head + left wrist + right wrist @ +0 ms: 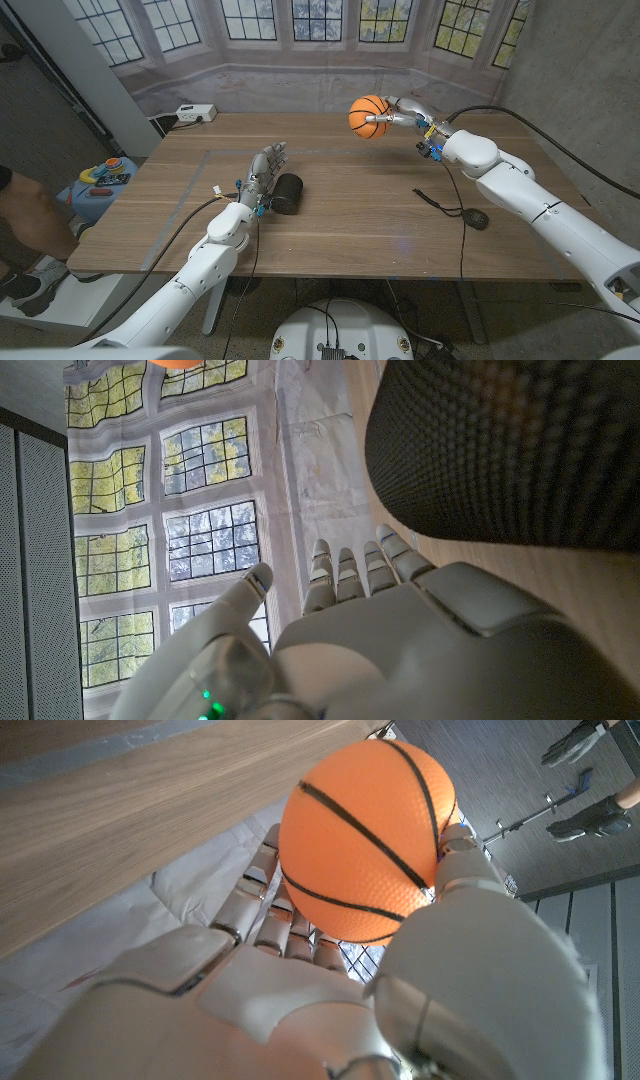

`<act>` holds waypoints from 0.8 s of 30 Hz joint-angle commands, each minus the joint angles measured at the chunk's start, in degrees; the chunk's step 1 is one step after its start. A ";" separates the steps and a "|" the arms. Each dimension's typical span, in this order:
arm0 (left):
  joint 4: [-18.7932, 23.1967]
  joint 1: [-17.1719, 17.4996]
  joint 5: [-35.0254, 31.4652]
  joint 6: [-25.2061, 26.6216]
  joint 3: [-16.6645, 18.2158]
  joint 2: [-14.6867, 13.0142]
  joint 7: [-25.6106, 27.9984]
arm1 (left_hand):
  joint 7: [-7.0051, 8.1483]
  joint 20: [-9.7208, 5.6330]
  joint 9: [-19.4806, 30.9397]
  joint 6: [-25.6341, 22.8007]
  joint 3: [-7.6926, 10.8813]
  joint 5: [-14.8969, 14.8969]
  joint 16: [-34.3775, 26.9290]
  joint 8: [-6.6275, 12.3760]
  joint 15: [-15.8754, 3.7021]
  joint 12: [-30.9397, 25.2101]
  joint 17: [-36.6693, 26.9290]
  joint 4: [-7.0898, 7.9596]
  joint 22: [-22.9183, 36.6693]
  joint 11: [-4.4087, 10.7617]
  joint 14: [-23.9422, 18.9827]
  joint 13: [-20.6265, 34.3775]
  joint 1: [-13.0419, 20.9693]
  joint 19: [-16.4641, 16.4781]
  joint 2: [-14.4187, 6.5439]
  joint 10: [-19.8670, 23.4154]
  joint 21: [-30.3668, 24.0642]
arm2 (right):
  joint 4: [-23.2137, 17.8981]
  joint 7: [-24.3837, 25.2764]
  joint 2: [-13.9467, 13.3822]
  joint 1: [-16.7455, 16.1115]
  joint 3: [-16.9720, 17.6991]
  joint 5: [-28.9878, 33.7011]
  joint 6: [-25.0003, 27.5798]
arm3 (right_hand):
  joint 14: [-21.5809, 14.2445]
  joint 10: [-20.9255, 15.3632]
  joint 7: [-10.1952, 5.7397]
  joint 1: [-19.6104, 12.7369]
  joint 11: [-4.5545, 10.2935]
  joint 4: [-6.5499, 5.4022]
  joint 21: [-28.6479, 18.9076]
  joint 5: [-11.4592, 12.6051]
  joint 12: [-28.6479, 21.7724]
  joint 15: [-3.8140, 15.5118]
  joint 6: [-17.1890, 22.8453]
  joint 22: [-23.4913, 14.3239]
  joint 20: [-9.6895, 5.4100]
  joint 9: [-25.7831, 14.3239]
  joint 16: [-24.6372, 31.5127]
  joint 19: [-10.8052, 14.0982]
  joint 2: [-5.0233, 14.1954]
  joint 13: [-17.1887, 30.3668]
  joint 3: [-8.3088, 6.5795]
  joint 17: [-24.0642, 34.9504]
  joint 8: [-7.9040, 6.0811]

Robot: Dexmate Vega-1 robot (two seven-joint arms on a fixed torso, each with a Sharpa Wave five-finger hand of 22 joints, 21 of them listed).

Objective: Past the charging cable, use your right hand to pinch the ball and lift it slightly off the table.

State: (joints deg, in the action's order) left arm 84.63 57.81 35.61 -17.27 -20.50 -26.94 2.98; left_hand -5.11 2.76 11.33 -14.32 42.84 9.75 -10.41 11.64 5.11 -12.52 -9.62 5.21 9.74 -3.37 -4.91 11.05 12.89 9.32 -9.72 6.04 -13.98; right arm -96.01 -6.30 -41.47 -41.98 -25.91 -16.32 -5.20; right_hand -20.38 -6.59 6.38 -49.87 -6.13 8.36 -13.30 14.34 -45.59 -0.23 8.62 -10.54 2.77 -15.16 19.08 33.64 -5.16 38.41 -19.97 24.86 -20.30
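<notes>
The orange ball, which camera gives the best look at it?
The right wrist view: the ball looms large, pinched in the right hand, black seams clear. The head view shows it small, lifted above the far table edge. The left wrist view catches just an orange sliver.

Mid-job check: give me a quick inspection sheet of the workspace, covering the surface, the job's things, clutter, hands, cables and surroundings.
Surface: wooden table, faint taped outline on its left half.
Job's things: orange ball held above the far edge of the table; charging cable with dark puck lies on the table's right part.
Clutter: black cylinder beside the left hand.
Hands: right hand pinches the ball; left hand holds nothing, fingers extended.
Cables: black arm cables on both sides.
Surroundings: window-print backdrop, white power strip, a person's leg at picture left.
</notes>
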 commanded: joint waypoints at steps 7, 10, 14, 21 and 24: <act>0.41 0.80 0.25 -0.30 -0.11 -0.14 -0.38 | 0.24 0.12 0.29 -0.50 0.03 0.28 0.17 -0.10 0.29 0.18 -0.10 -0.23 0.33 -0.17 -0.28 0.27 -0.08 0.48 -0.21 0.34 0.31 | 4.84 0.27 4.39 -3.82 2.80 -7.90 -8.91 | -0.62 -0.29 0.34 -0.09 -0.47 -0.18 0.03 -0.64 -0.42 -0.19 0.35 -0.17 0.24 -0.07 0.38 0.48 0.74 0.13 0.38 0.45 0.49; 0.26 0.76 0.37 -0.39 -0.10 -0.09 -0.57 | 0.27 0.11 0.30 -0.57 0.03 0.28 0.17 -0.09 0.28 0.20 -0.09 -0.26 0.33 -0.12 -0.29 0.27 -0.07 0.48 -0.20 0.32 0.35 | 5.88 -0.01 5.47 -4.14 3.28 -9.64 -10.01 | -0.74 -0.38 0.32 -0.07 -0.45 -0.22 0.02 -0.76 -0.49 -0.12 0.42 -0.18 0.23 -0.06 0.46 0.53 0.85 0.14 0.43 0.57 0.52; -0.06 0.58 0.48 -0.57 -0.16 0.04 -0.91 | 0.25 0.11 0.30 -0.59 0.02 0.27 0.17 -0.10 0.27 0.19 -0.11 -0.23 0.33 -0.28 -0.28 0.27 -0.10 0.51 -0.21 0.38 0.41 | 8.24 -1.66 6.85 -4.06 3.59 -11.99 -11.94 | -0.64 -0.34 0.33 -0.02 -0.35 -0.26 0.04 -0.96 -0.53 -0.21 0.42 -0.19 0.23 -0.04 0.46 0.51 0.95 0.17 0.54 0.74 0.62; 0.01 0.79 0.65 -0.47 -0.09 -0.01 -0.90 | 0.24 0.18 0.31 -0.61 0.03 0.28 0.18 -0.11 0.27 0.20 -0.10 -0.26 0.34 -0.25 -0.27 0.27 -0.10 0.57 -0.23 0.37 0.50 | 10.34 -3.22 8.46 -3.89 3.65 -14.31 -13.10 | -0.40 0.22 0.56 0.36 -0.97 -0.44 0.18 -1.37 -0.40 -0.48 0.13 -0.21 0.45 -0.01 0.46 0.17 1.07 0.23 0.89 1.09 0.94; 0.03 0.93 0.72 -0.52 0.00 -0.08 -0.90 | 0.21 0.20 0.32 -0.63 0.04 0.28 0.17 -0.12 0.29 0.21 -0.11 -0.24 0.34 -0.34 -0.28 0.27 -0.12 0.57 -0.24 0.37 0.54 | 11.25 -3.85 9.19 -3.80 3.68 -15.39 -13.38 | -0.23 0.42 0.54 0.53 -1.11 -0.51 0.22 -1.53 -0.36 -0.69 0.09 -0.22 0.54 0.00 0.42 0.07 1.11 0.24 1.04 1.22 1.04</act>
State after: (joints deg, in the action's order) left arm 84.79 58.44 36.00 -17.69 -20.60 -26.97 2.28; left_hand -4.80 2.76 11.32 -14.63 42.83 9.75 -10.42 11.64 5.11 -12.52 -9.62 5.22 10.03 -3.38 -4.91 11.05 12.89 9.31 -9.72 6.04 -13.53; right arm -88.63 -7.91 -35.28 -45.67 -22.76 -27.55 -16.07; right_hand -20.60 -6.41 6.56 -49.39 -6.77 7.82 -13.30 13.01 -45.83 -0.63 8.80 -10.54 2.78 -15.17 19.30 33.63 -4.41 38.37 -19.11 25.85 -19.68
